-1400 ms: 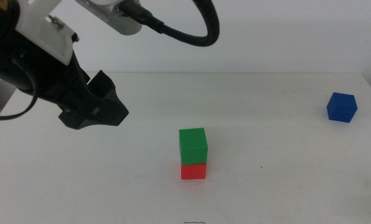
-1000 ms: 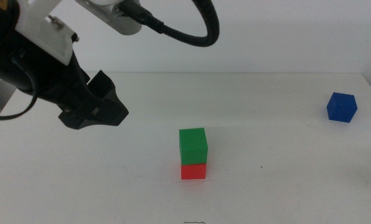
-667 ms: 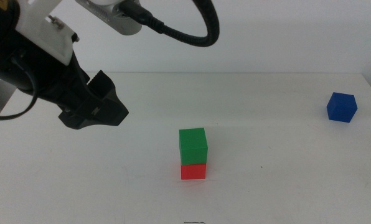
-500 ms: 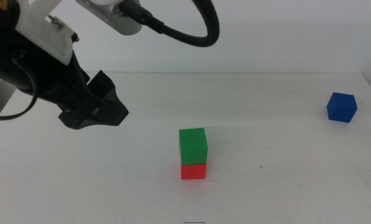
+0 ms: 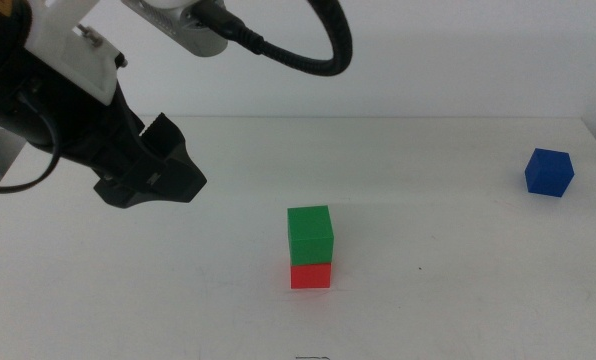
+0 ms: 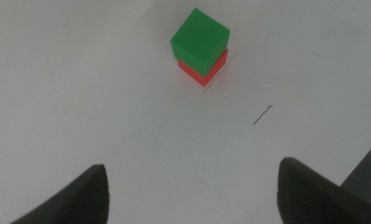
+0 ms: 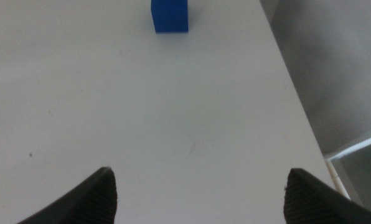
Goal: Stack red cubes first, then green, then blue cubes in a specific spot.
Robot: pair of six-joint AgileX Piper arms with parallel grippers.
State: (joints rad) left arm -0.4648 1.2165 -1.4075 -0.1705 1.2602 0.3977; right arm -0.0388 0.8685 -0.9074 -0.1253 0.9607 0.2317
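Green sits on red near the middle of the white table: we see the small matte green cube resting squarely on the small matte red cube, the two forming a short upright stack. Our left gripper hangs above the table to the left of this stack and well apart from it, its dark body angled down toward the middle, with a black cable looping over the arm. From its wrist camera we see the jaws spread wide with nothing between them, and the stack lies beyond them. Our small dark-blue cube stands alone near the table's far right edge. Our right gripper also has its jaws wide and empty, with the blue cube ahead of it.
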